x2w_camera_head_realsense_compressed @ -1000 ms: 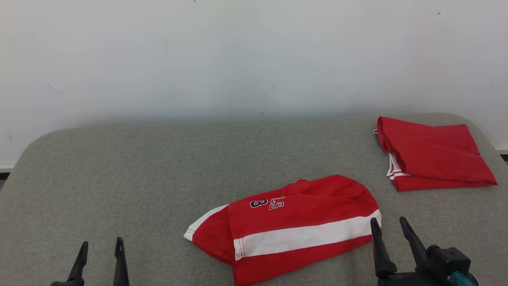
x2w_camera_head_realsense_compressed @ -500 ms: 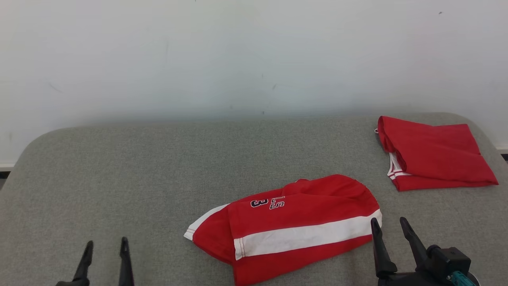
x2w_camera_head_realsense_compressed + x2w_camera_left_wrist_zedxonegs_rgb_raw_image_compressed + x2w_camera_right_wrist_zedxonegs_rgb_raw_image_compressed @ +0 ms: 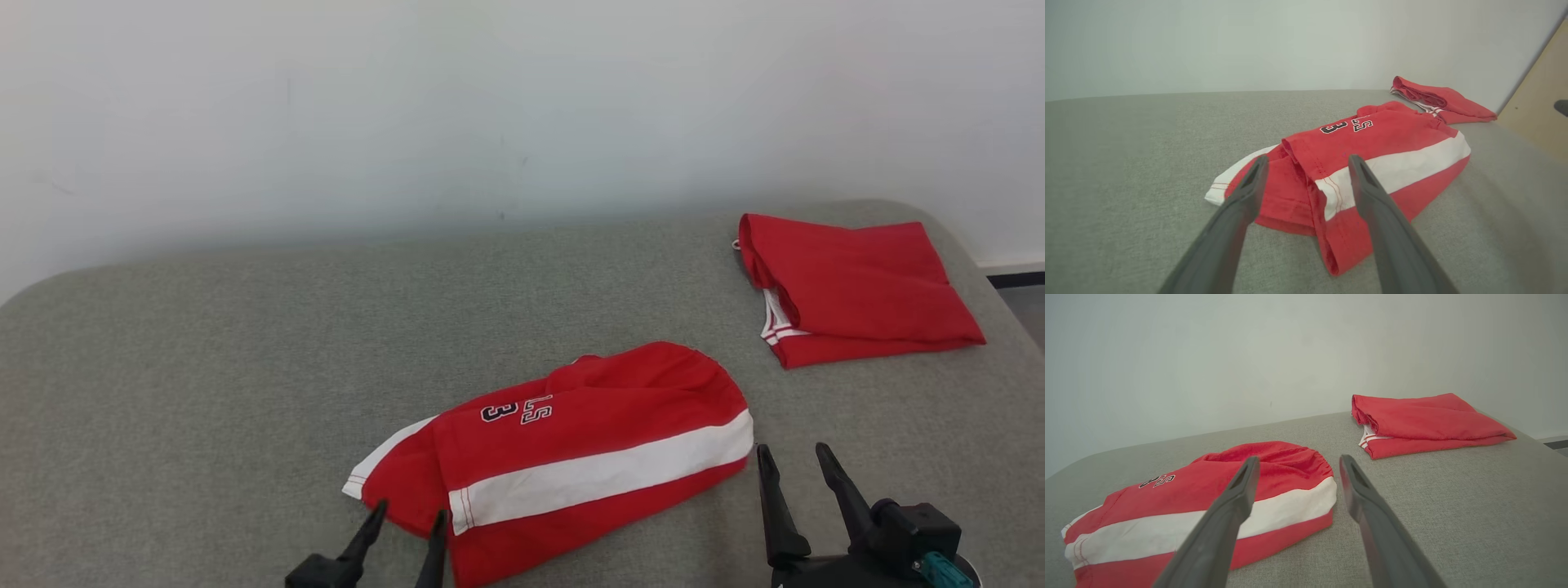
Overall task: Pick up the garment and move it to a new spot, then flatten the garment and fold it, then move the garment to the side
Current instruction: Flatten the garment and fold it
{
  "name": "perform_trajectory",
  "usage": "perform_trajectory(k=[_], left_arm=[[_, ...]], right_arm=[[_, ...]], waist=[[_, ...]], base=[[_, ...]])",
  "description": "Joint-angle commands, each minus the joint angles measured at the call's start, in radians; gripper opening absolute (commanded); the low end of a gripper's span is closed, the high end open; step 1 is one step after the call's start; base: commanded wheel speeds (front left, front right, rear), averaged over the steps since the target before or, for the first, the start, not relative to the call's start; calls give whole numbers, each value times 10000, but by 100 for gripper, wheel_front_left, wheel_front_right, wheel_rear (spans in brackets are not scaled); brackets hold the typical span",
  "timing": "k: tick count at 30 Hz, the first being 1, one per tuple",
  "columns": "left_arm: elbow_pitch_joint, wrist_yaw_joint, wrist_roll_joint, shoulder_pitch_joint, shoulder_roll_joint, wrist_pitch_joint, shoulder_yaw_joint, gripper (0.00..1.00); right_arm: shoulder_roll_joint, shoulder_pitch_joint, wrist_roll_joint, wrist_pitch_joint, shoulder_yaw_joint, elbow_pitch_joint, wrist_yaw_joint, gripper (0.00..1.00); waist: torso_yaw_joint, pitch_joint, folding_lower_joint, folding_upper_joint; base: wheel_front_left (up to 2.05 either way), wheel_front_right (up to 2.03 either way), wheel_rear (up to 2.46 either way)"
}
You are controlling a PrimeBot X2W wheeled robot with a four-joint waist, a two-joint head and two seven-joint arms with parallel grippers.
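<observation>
Garment (image 3: 571, 457), red with white stripe: lies crumpled on grey tabletop (image 3: 204, 367). Left pincer (image 3: 411, 511): gapes wide, empty, tips at garment's near-left hem; contact unclear. Right pincer (image 3: 791, 448): gapes wide, empty, just beside garment's right end. Second red garment (image 3: 857, 286): sits folded far right, well apart.

Head above, wrists low (garment (image 3: 571, 433) shared)
</observation>
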Motion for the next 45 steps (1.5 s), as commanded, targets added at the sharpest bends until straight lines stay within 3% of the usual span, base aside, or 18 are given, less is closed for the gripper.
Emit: perform_trajectory(k=[1, 8, 14, 15, 16, 17, 24, 36, 43, 44, 45], left_arm=[[111, -27, -95, -163, -44, -99, -80, 100], [1929, -98, -611, -960, -112, -468, -830, 100], [3318, -37, -942, -1573, -120, -827, -722, 100], [3612, -52, -1139, -1754, -119, -940, -624, 77], [3751, -60, -1168, -1834, -117, -978, -637, 42], [3880, -69, -1147, -1897, -124, -1009, -686, 0], [4076, 31, -1372, -2196, -65, -1245, -361, 0], [1215, 533, -1267, -322, 1279, -885, 509, 0], [1088, 550, -1726, 665, 1050, -755, 482, 0], [1147, 545, -1738, 703, 1033, -785, 463, 33], [1147, 545, -1738, 703, 1033, -785, 463, 33]], right_arm=[[27, -66, -77, -2, 28, 11, -29, 100], [30, -215, -64, -43, 122, 34, -29, 100], [30, -277, -76, -102, 7, -8, -29, 100], [30, -241, -84, -124, -39, -34, -29, 100], [31, -226, -85, -135, -53, -38, -29, 100], [32, -209, -86, -143, -73, -39, -29, 100], [29, -128, -11, -194, -142, 2, -29, 100], [28, 221, 279, -96, -44, 297, -29, 100], [-32, 307, 359, 68, 128, 570, -29, 100], [-66, 303, 393, 60, 144, 599, -29, 100], [-66, 303, 393, 60, 144, 599, -29, 100]], waist=[[-296, 179, 0, 0], [-1151, 514, 0, 0], [-1647, 739, 0, 0], [-1689, 772, 0, 0], [-1695, 778, 0, 0], [-1685, 777, 0, 0], [-1179, 609, 0, 0], [595, 318, 0, 0], [871, 344, 0, 0], [887, 339, 0, 0], [887, 339, 0, 0]], base=[[0, 0, 0], [0, 0, 0], [0, 0, 0], [0, 0, 0], [0, 0, 0], [0, 0, 0], [0, 0, 0], [0, 0, 0], [0, 0, 0], [0, 0, 0], [0, 0, 0]])
